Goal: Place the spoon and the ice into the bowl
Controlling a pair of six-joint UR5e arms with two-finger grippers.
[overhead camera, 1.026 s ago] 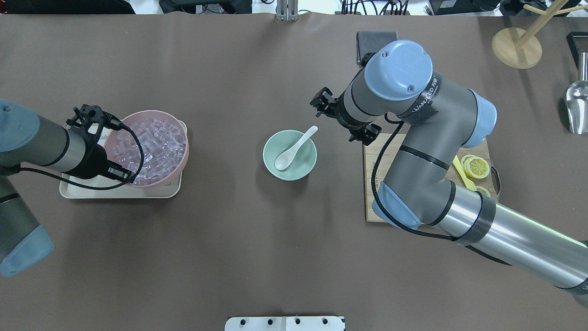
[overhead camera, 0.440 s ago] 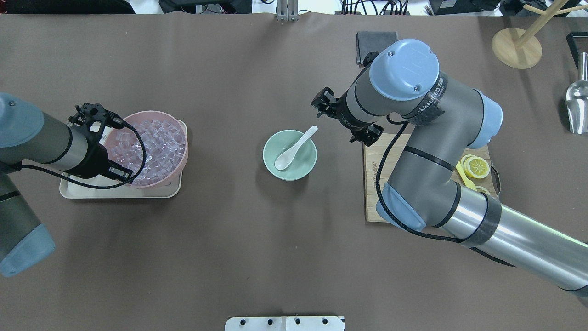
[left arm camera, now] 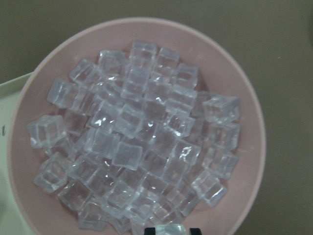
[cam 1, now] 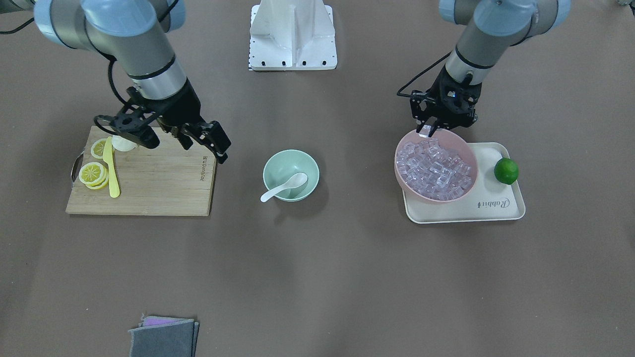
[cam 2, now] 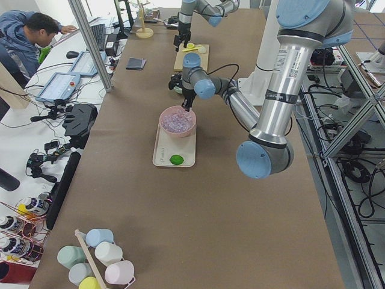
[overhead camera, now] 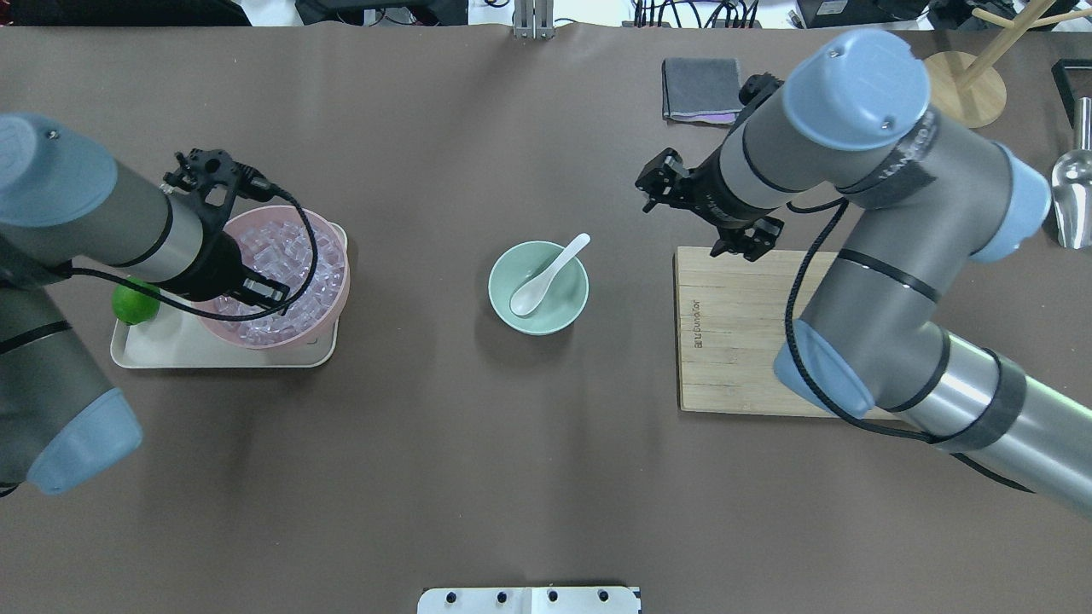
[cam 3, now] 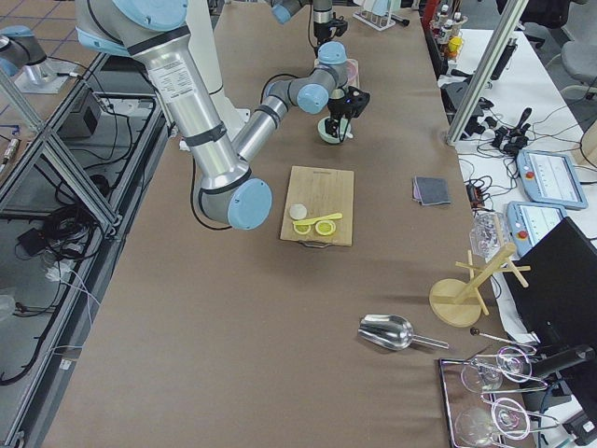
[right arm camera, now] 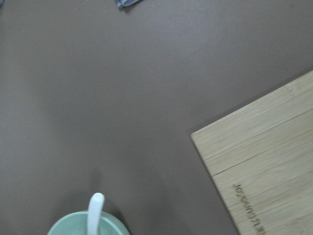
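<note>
The white spoon (overhead camera: 546, 277) lies in the mint-green bowl (overhead camera: 563, 320) at the table's middle, scoop inside and handle over the rim; both also show in the front view, spoon (cam 1: 285, 187) and bowl (cam 1: 278, 158). A pile of ice (cam 1: 436, 166) fills the pink bowl (cam 1: 407, 181). My left gripper (cam 1: 427, 132) hangs over that bowl's robot-side rim, shut on one ice cube (left arm camera: 168, 228). My right gripper (overhead camera: 655, 183) is open and empty, above the table between the mint bowl and the cutting board.
The pink bowl stands on a cream tray (cam 1: 496, 213) with a lime (cam 1: 506, 170). A cutting board (cam 1: 158, 188) holds lemon slices (cam 1: 93, 173) and a yellow knife (cam 1: 111, 168). A grey cloth (overhead camera: 701, 85), a wooden stand (overhead camera: 960, 85) and a metal scoop (overhead camera: 1071, 192) lie far right.
My left gripper has risen from the ice pile with a cube in it. My right arm has drawn back from the mint bowl, away to the right.
</note>
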